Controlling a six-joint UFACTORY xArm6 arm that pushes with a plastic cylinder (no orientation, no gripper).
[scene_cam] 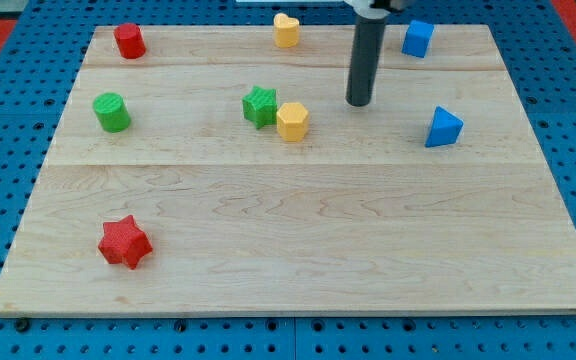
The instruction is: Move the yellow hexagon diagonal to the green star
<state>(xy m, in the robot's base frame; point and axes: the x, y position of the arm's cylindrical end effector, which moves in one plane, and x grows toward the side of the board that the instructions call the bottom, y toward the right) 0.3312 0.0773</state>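
Yellow hexagon (292,121) is seen near the desk (298,240) centre, touching or just beside the green star (259,106), on its right and slightly toward the view's bottom. My tip (359,103) is placed to the view's right of the hexagon, slightly higher in the view, apart from it, no contact. The tool is a plain rod: no jaws to be apart or together, nothing is clamped. Blue triangular block (444,128) is located right of the tip. Blue cube (418,38) and yellow heart (286,30) are found along the top edge. Red cylinder (129,41) is at top left, green cylinder (112,112) below it. Red star (124,242) is sited at lower left, well apart from the rest.
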